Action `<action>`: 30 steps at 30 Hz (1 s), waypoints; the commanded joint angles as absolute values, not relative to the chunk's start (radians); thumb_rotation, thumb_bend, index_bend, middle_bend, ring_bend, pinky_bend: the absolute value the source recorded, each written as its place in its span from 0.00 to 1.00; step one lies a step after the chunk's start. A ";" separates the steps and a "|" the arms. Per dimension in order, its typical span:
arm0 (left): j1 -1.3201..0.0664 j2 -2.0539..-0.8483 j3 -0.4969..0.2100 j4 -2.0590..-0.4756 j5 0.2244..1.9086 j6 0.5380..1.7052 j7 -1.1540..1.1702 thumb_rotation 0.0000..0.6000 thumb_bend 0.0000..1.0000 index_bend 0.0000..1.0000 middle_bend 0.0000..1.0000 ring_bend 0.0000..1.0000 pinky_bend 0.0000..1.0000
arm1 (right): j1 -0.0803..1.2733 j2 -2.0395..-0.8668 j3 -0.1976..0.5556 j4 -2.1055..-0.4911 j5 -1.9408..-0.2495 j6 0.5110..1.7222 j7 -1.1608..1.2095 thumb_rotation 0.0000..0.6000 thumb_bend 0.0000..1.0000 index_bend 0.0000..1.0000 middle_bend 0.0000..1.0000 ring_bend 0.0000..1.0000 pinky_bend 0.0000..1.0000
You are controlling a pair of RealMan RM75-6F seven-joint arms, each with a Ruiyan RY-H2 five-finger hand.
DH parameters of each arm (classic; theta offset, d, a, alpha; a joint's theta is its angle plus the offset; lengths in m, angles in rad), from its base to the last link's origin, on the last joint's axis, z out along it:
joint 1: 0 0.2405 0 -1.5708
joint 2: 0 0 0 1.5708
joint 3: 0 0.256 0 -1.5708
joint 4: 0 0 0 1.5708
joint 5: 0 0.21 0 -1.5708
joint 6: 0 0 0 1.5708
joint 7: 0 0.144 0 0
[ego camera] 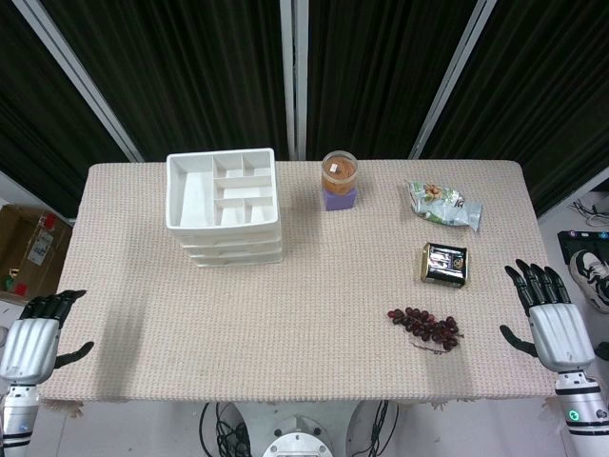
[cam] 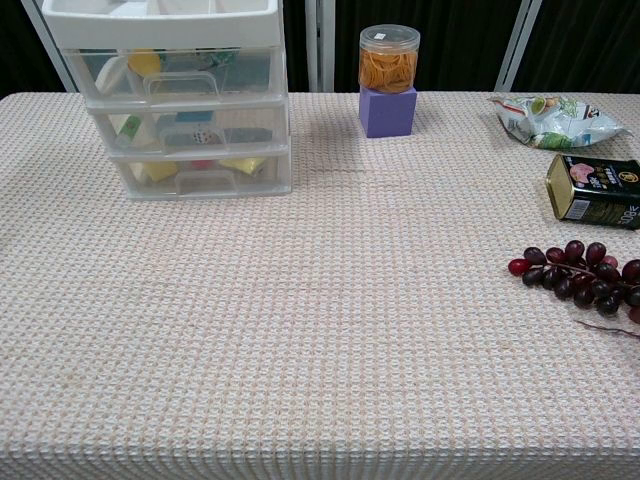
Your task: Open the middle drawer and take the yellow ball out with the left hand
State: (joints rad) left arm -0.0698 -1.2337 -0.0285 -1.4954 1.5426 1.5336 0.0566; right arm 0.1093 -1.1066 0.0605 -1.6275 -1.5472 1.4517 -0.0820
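So we've got the white three-drawer unit (cam: 190,110) sitting at the back left of the table (ego camera: 285,314), with a divided tray on top that shows best in the head view. All three drawers are pushed in flush, and the middle drawer (cam: 190,128) is closed with its handle facing us. Through the translucent fronts we can make out yellow stuff in a few spots: something yellow in the top drawer and more yellow bits in the bottom one, but honestly we can't tell which of those is the yellow ball, or whether it's really in the middle drawer, since the plastic blurs everything. Our left hand (ego camera: 38,333) is hanging off the left edge of the table, near the front corner, well apart from the drawers, fingers curled loosely forward and holding nothing. Our right hand (ego camera: 552,324) is off the right edge near the front, fingers spread upward and apart, also empty. Neither hand shows in the chest view. Other stuff on the cloth: a clear jar of orange rubber bands (cam: 388,58) standing on a purple block (cam: 387,110) at the back middle, a snack bag (cam: 555,118) at the back right, a dark green tin (cam: 595,190) lying just in front of it, and a bunch of dark red grapes (cam: 580,275) near the right hand.
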 commanded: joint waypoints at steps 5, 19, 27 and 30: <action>-0.083 -1.224 -0.039 -1.518 1.537 1.525 0.079 1.00 0.04 0.20 0.23 0.24 0.23 | 0.121 -1.107 0.071 -1.639 -1.535 1.443 -0.092 1.00 0.14 0.00 0.00 0.00 0.00; -0.258 -1.280 -0.121 -1.650 1.606 1.415 0.016 1.00 0.09 0.27 0.40 0.46 0.64 | 0.094 -1.059 0.087 -1.633 -1.553 1.529 -0.056 1.00 0.15 0.00 0.00 0.00 0.00; -0.409 -1.415 -0.174 -1.731 1.466 1.187 -0.121 1.00 0.25 0.27 0.58 0.76 0.99 | 0.082 -1.021 0.090 -1.656 -1.566 1.558 -0.042 1.00 0.15 0.00 0.00 0.00 0.00; -0.441 -1.474 -0.201 -1.725 1.378 1.130 -0.175 1.00 0.30 0.22 0.65 0.86 1.00 | 0.081 -1.020 0.085 -1.656 -1.566 1.551 -0.037 1.00 0.15 0.00 0.00 0.00 0.00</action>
State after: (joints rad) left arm -0.3989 -1.4177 -0.1717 -1.7165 1.4476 1.1859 -0.1197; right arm 0.0817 -1.0204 0.0854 -1.6556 -1.5659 1.5517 -0.0372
